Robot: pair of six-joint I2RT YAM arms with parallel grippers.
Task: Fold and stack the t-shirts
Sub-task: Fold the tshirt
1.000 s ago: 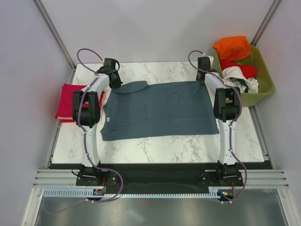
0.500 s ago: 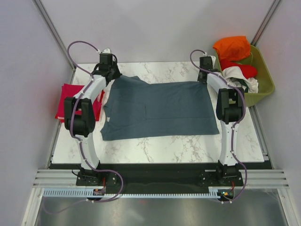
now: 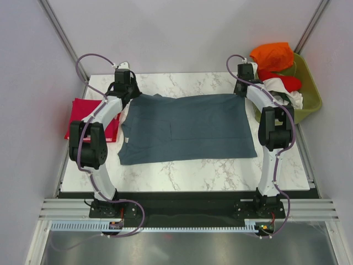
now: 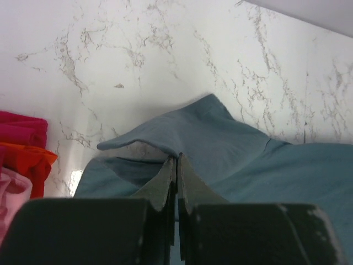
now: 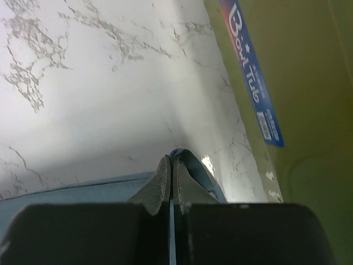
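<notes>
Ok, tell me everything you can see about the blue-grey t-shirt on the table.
The blue-grey t-shirt is soft, matte, cotton-like cloth spread nearly flat on the marble table, a short sleeve poking out on the left arm's side. The left gripper and right gripper each pinch one far corner, holding it slightly raised.

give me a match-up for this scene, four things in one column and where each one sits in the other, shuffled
Things:
1. blue-grey t-shirt
2. crimson t-shirt
3. orange t-shirt
4. olive-green basket

Places:
A. topmost in the basket
B. beside the far right corner of the table
C. spread flat across the middle of the table
D. folded, at the table's left edge

Pairs: 1-C, 2-D, 3-A, 4-B
</notes>
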